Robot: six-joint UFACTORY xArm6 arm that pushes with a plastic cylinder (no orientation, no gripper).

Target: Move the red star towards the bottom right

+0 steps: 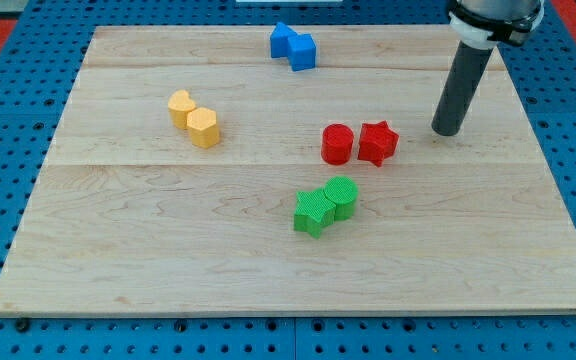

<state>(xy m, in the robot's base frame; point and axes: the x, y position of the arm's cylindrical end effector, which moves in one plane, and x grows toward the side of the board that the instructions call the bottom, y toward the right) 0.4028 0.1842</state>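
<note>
Pale wooden counter [168, 260] with red star [377, 142], red cylinder [337, 144], green pair [325, 204], yellow pair [194, 119], blue pair [293, 45].

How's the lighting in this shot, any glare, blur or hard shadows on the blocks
Camera view: even, soft light, no glare on the wooden board; red star and my tip look sharp, casting only faint shadows; the arm is cropped at the view's top.
</note>
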